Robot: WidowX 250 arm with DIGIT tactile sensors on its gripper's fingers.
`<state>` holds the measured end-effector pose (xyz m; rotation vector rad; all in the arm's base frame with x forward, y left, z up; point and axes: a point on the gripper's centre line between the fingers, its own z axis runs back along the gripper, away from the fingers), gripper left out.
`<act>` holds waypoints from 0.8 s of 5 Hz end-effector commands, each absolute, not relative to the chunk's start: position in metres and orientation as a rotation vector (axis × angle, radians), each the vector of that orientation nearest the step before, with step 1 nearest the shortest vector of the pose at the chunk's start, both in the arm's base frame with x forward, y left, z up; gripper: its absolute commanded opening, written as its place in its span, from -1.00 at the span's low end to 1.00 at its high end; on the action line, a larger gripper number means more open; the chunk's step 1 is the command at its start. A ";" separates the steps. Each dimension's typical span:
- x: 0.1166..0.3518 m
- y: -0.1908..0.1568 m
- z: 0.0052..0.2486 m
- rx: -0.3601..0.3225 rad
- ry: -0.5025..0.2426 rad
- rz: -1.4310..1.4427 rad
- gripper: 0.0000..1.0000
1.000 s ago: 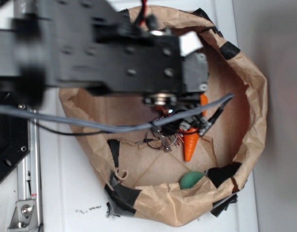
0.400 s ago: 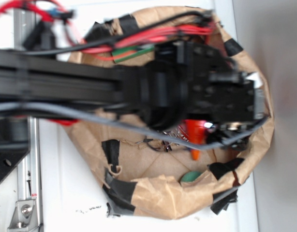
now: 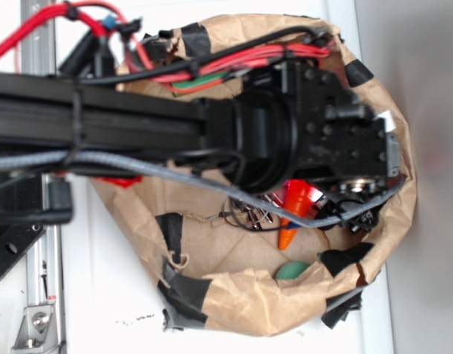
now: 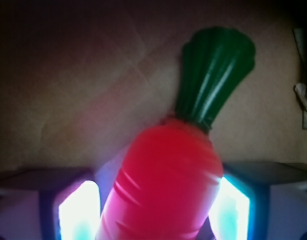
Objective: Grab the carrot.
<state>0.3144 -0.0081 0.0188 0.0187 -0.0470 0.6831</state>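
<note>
Brown paper bag (image 3: 249, 302) interior; pincer (image 4: 153, 210) clamped on carrot (image 4: 166, 175) body; light, stiff, glossy-slippery; grip thick middle

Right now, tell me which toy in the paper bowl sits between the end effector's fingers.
The orange carrot, stem up in the wrist view; the green toy lies apart by the rim.

The carrot (image 3: 294, 210) (image 4: 166, 185) is glossy orange-red plastic, tapering to a point, with a ribbed dark green stem cap. It lies inside the paper-lined basin, largely hidden in the exterior view, only its orange body and tip showing.
</note>
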 end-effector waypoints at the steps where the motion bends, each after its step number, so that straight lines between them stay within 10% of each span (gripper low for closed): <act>1: 0.278 -0.011 0.079 -0.126 -0.053 0.457 -1.00; 4: 0.269 -0.001 0.203 0.090 -0.260 0.033 -1.00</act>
